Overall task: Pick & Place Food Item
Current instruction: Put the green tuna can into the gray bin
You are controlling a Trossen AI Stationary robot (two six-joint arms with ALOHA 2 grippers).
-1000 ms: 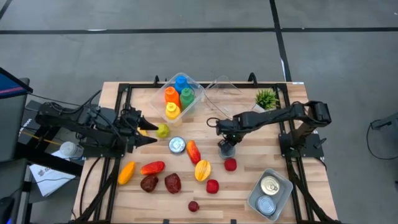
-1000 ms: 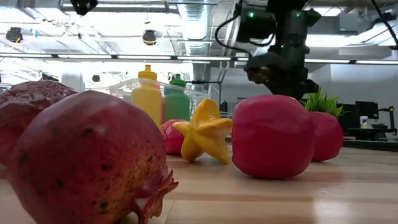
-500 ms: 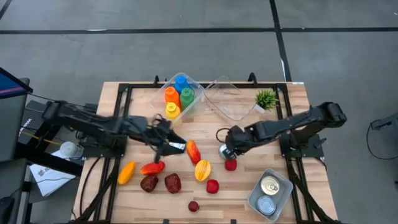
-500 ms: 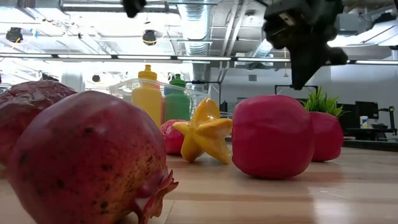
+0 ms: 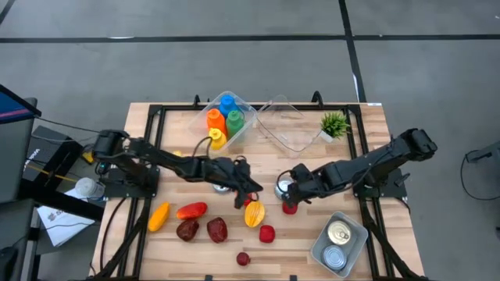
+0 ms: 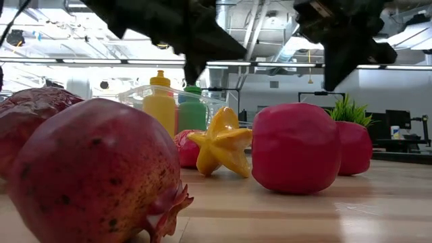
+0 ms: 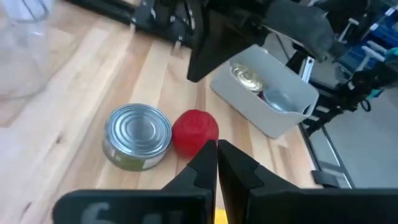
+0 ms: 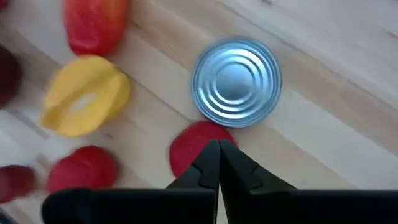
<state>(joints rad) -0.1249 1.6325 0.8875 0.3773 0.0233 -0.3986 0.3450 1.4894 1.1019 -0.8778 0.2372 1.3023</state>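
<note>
Toy fruit lies on the wooden table. My left gripper is shut and empty; it hovers mid-table over a red-orange fruit and a yellow starfruit. In its wrist view the shut fingers point toward a tin can and a red round fruit. My right gripper is shut too and hangs above that red fruit, beside the can. In the low view both grippers stand well above the fruit.
A white bin with two cans stands near right. A clear box of coloured bottles, an empty clear box and a small plant stand at the far edge. More fruit, pomegranates among it, lies near left.
My left gripper has swept from the table's left side to its middle, coming down, and its fingers have shut on nothing. My right gripper has shifted a little toward the near edge, off the can and over the red fruit, with its wrist rolling.
</note>
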